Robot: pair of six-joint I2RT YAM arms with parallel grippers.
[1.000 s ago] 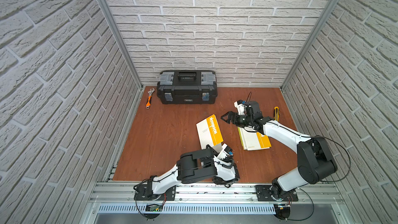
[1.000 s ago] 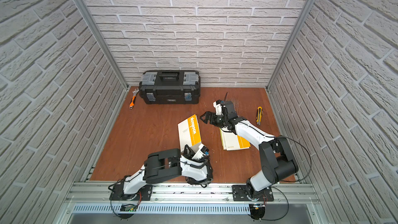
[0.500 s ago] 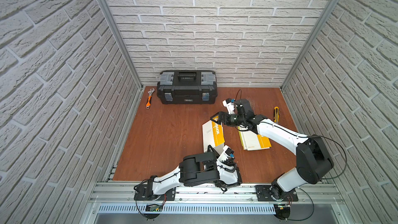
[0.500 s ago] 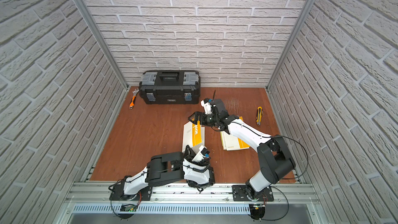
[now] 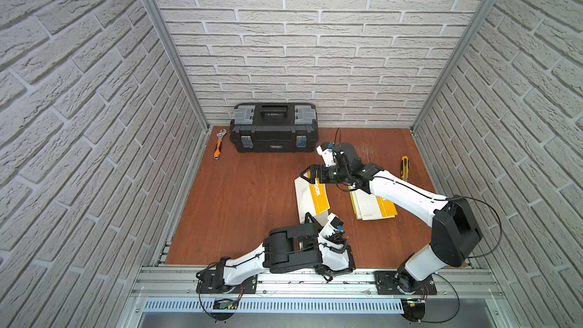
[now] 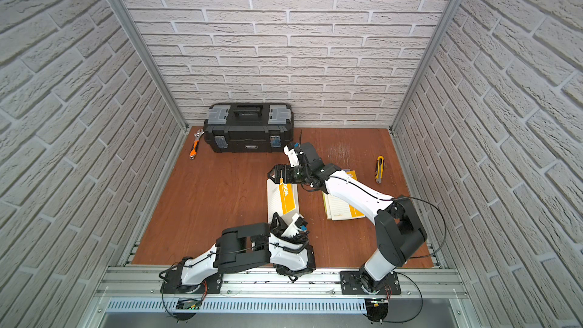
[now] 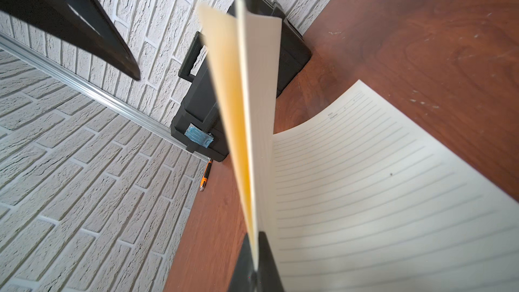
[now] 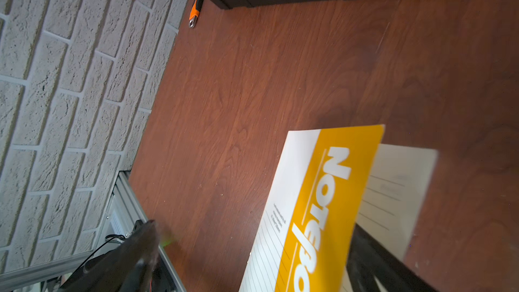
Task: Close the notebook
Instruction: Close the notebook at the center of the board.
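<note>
The notebook [image 5: 312, 197] [image 6: 282, 197] lies open mid-table, its white and yellow cover standing nearly upright over the lined page [image 7: 365, 192]. My left gripper [image 5: 308, 217] [image 6: 277, 219] [image 7: 257, 237] is shut on the cover's near edge, which runs edge-on in the left wrist view. My right gripper [image 5: 310, 176] [image 6: 277, 175] [image 8: 254, 226] is open at the cover's far end. The yellow cover face [image 8: 323, 206] sits between its spread fingers [image 8: 134, 257], and contact cannot be told.
A second closed notebook [image 5: 372, 208] [image 6: 337, 209] lies under the right arm. A black toolbox [image 5: 273, 127] [image 6: 249, 127] stands at the back wall, an orange-handled wrench [image 5: 218, 145] beside it. A yellow utility knife [image 5: 404, 167] lies at the right. Brick walls enclose three sides.
My right gripper has swung left from above the second notebook to the far end of the raised cover. The cover has tipped more upright. My left gripper keeps its hold.
</note>
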